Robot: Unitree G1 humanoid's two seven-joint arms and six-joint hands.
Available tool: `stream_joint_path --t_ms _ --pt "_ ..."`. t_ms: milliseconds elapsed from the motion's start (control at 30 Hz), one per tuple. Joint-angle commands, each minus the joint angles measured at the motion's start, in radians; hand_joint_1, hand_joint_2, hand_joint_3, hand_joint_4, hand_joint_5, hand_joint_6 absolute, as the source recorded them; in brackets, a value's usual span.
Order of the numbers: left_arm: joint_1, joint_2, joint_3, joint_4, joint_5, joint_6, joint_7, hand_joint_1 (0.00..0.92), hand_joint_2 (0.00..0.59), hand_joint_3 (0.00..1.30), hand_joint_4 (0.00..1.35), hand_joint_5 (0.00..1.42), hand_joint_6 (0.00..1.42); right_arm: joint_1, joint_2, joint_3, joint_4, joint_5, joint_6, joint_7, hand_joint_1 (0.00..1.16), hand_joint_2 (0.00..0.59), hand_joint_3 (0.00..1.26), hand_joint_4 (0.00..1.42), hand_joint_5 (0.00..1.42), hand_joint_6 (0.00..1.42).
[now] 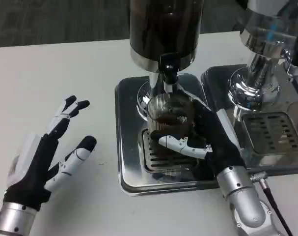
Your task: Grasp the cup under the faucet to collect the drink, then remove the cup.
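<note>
Right hand wrapped around ribbed glass cup under the faucet, dark drink inside, left hand spread, holding nothing.

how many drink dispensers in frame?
2. One dispenser stands top centre, its faucet over the cup held by the right robot hand. The second dispenser is at the top right, cut off by the frame edge. More could lie out of frame.
</note>
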State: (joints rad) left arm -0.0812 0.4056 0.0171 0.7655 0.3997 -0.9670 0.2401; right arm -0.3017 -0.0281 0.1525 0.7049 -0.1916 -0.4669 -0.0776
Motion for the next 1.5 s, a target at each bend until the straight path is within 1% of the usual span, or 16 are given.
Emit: stream_joint_path --t_ms 33,167,267,433,500,600,833,900,1000,1133,1300,1500 --pt "0.012 0.001 -0.004 -0.008 -0.014 -0.008 0.006 0.0 0.2 0.19 0.0 0.14 0.12 0.017 0.013 -0.008 0.025 0.007 0.0 0.001 0.9 0.177 0.31 0.32 0.36 0.56" --pt "0.01 0.0 -0.006 -0.007 -0.014 -0.006 0.005 0.0 0.2 0.19 0.0 0.14 0.12 0.019 0.021 -0.025 0.033 0.021 -0.011 -0.003 0.96 0.197 0.38 0.38 0.4 0.6" --pt "0.01 0.0 -0.007 -0.009 -0.013 -0.005 0.005 0.0 0.2 0.19 0.0 0.14 0.12 0.02 0.026 -0.036 0.042 0.025 -0.028 -0.016 0.98 0.201 0.42 0.41 0.42 0.62" --pt "0.009 0.002 -0.008 -0.006 -0.016 -0.002 -0.001 0.0 0.201 0.19 0.0 0.15 0.12 0.02 0.025 -0.033 0.044 0.011 -0.053 -0.04 1.01 0.213 0.45 0.46 0.45 0.66" --pt "0.006 0.011 -0.013 -0.009 0.012 -0.002 0.014 0.0 0.203 0.19 0.0 0.15 0.12 0.022 0.023 -0.029 0.036 -0.001 -0.057 -0.056 1.01 0.214 0.46 0.5 0.48 0.68" --pt "0.002 0.016 -0.018 -0.01 0.03 -0.001 0.024 0.0 0.206 0.18 0.0 0.16 0.12 0.025 0.023 -0.025 0.024 -0.021 -0.061 -0.082 1.03 0.201 0.47 0.52 0.51 0.7" --pt "-0.009 0.017 -0.035 0.002 0.023 0.001 0.023 0.0 0.209 0.18 0.0 0.16 0.12 0.034 0.025 -0.029 0.007 -0.036 -0.078 -0.122 1.06 0.183 0.51 0.55 0.57 0.76" --pt "-0.012 0.017 -0.037 0.005 0.019 0.002 0.022 0.0 0.209 0.18 0.0 0.16 0.12 0.039 0.023 -0.028 -0.008 -0.053 -0.081 -0.145 1.07 0.182 0.51 0.56 0.6 0.79" --pt "-0.016 0.018 -0.04 0.009 0.016 0.002 0.019 0.0 0.209 0.18 0.0 0.16 0.12 0.046 0.021 -0.028 -0.024 -0.072 -0.076 -0.165 1.08 0.166 0.51 0.58 0.61 0.81" --pt "-0.017 0.017 -0.042 0.013 0.012 0.001 0.014 0.0 0.209 0.18 0.0 0.16 0.12 0.054 0.022 -0.029 -0.037 -0.082 -0.074 -0.177 1.08 0.163 0.52 0.59 0.63 0.82" --pt "-0.022 0.019 -0.05 0.016 0.016 -0.001 0.011 0.0 0.209 0.18 0.0 0.16 0.12 0.078 0.019 -0.029 -0.083 -0.1 -0.079 -0.198 1.07 0.163 0.52 0.6 0.64 0.83" --pt "-0.038 0.014 -0.062 0.027 0.007 0.002 -0.003 0.0 0.209 0.18 0.0 0.16 0.12 0.114 0.017 -0.033 -0.128 -0.091 -0.076 -0.19 1.07 0.163 0.52 0.6 0.65 0.85"
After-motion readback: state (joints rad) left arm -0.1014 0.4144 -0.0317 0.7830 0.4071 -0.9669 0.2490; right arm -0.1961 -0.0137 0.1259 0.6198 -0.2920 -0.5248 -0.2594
